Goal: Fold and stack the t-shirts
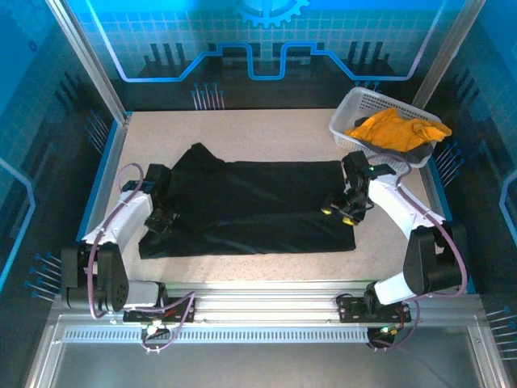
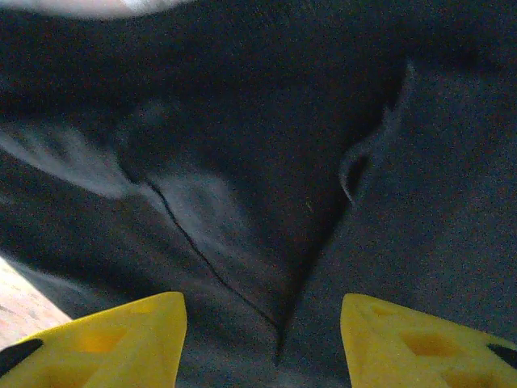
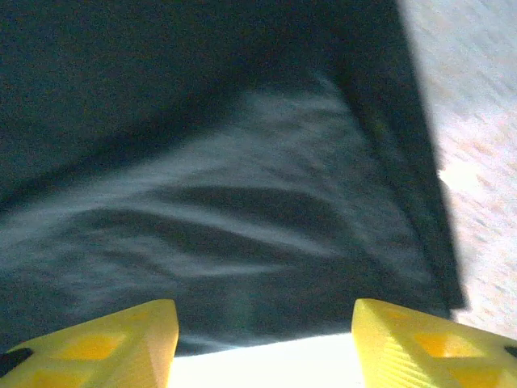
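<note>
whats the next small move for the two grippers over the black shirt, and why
Probably bring the open left gripper to the left part of the black t-shirt to grasp it. The left gripper and right gripper each stand open close above the cloth with nothing pinched. The shirt lies spread flat on the table, so grasping it first should allow folding it.

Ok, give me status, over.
Left gripper open, right gripper open, both over black t-shirt, spread flat. Mustard t-shirt in white basket. Nothing blocking.
</note>
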{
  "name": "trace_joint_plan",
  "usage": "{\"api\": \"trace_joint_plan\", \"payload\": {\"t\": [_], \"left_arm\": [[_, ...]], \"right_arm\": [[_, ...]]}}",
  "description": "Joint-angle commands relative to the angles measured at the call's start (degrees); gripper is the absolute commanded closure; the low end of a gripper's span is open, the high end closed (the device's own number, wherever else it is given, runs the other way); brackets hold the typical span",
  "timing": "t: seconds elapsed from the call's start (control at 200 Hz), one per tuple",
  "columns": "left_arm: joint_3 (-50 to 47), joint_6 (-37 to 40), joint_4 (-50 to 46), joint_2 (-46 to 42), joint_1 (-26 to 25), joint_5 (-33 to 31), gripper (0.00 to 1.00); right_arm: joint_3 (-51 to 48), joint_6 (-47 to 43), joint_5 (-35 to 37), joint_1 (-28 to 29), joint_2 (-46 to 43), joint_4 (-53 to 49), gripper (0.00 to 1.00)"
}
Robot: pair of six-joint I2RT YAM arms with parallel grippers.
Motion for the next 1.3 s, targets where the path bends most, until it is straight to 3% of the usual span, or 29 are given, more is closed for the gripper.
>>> {"api": "trace_joint_plan", "payload": {"t": [0.0,0.275,0.435,0.615,0.745,1.296], "left_arm": [[-3.1,-11.7,4.8,0.1,-3.7,8.0,0.43],[-0.8,-16.4,7.5,7.8,-7.7,8.8,0.42],[2.9,-14.9,6.5,12.2,-8.3,7.9,0.57],[7.1,-12.9,6.0,13.9,-9.3,4.9,0.87],[13.3,-7.6,3.5,18.8,-10.0,4.6,1.0],[38.3,17.5,-9.3,37.9,-13.9,1.7,1.0]], "right_arm": [[2.3,-3.7,-6.8,1.3,1.7,2.9,0.38],[2.1,-3.0,-8.2,1.5,2.7,4.5,0.38],[1.4,-2.9,-8.1,1.1,2.8,4.5,0.38],[0.6,-2.6,-7.9,0.5,2.5,4.5,0.39],[0.6,-2.4,-7.9,0.3,2.9,4.4,0.4],[1.6,-2.2,-8.7,-0.8,5.6,3.5,0.43]]}}
